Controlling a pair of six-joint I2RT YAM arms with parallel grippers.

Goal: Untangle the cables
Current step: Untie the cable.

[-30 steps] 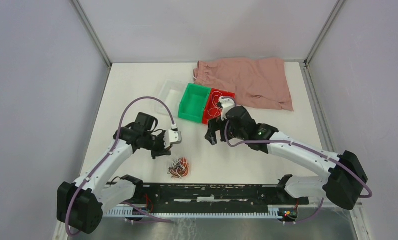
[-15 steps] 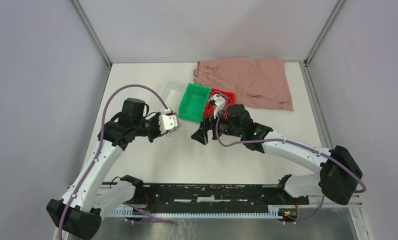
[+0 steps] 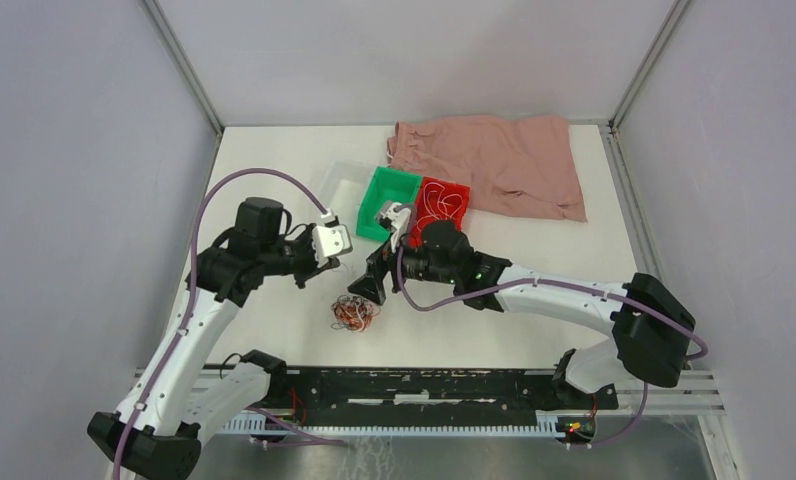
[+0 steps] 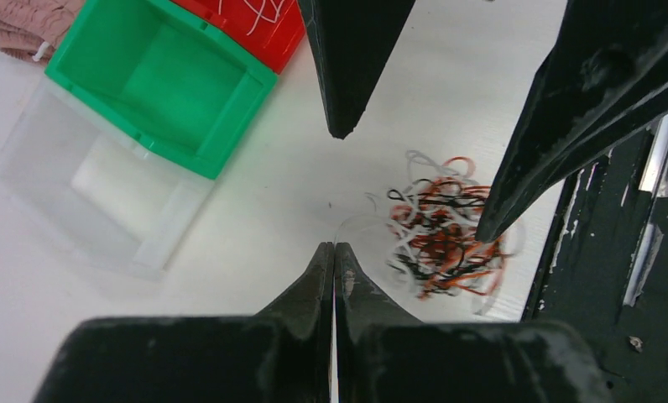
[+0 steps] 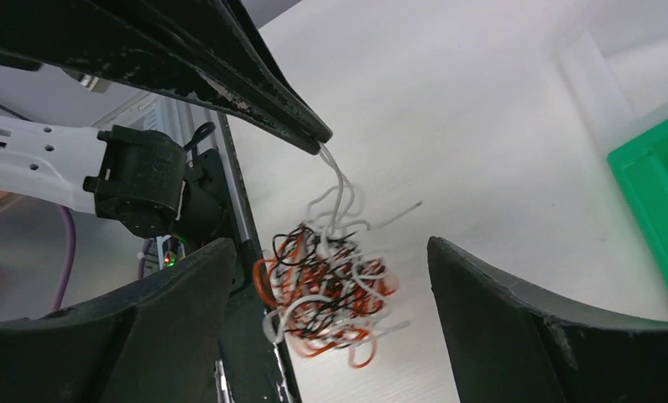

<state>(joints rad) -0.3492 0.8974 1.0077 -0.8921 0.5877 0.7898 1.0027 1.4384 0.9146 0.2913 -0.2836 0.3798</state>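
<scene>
We have the left gripper (image 4: 334, 256) clenched on one white strand of the cables (image 3: 354, 313). The tangle hangs in the air from the left gripper, about 6 o'clock of the green bin (image 3: 389, 203). The right gripper (image 5: 328, 249) is spread wide over it. Risk: without a pin the whole clump drags along, or the thin strand slips.

The left arm (image 3: 189, 330) and right arm (image 3: 564, 292) have white link shells joined by black joint housings. The largest black housings sit at 7 and 4 o'clock in the top view. A purple cable (image 3: 264, 175) loops outside each arm. The left gripper (image 4: 332, 248) and right gripper (image 5: 331, 243) carry black tapered fingers with scuffed, chipped edges.
</scene>
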